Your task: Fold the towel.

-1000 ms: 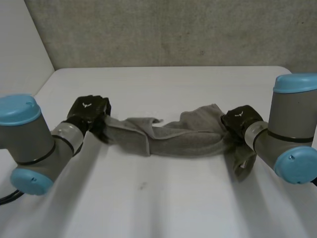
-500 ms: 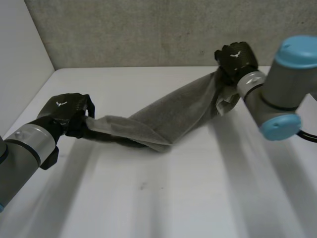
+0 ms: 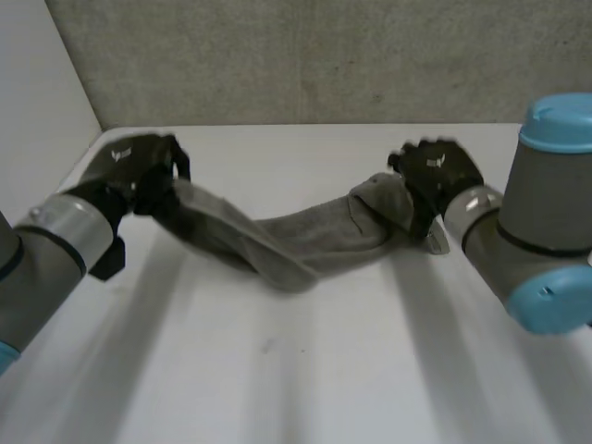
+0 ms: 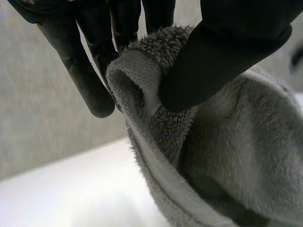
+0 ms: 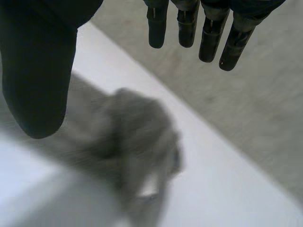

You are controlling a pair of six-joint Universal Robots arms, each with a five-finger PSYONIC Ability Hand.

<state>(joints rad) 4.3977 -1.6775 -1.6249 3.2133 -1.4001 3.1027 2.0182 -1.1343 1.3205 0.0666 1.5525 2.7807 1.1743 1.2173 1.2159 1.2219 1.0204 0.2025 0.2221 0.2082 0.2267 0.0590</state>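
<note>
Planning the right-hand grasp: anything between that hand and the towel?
Nothing visible does. The right hand is open right over one end of the towel, with no object in the gap. The left hand pinches the other end, well away from that path.

Towel (image 3: pixel 305 245) spans the table (image 3: pixel 305 370) between left hand (image 3: pixel 139 166) and right hand (image 3: pixel 439 176)

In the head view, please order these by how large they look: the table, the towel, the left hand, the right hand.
1. table
2. towel
3. left hand and right hand: they look about alike, so I do not rank them.
</note>
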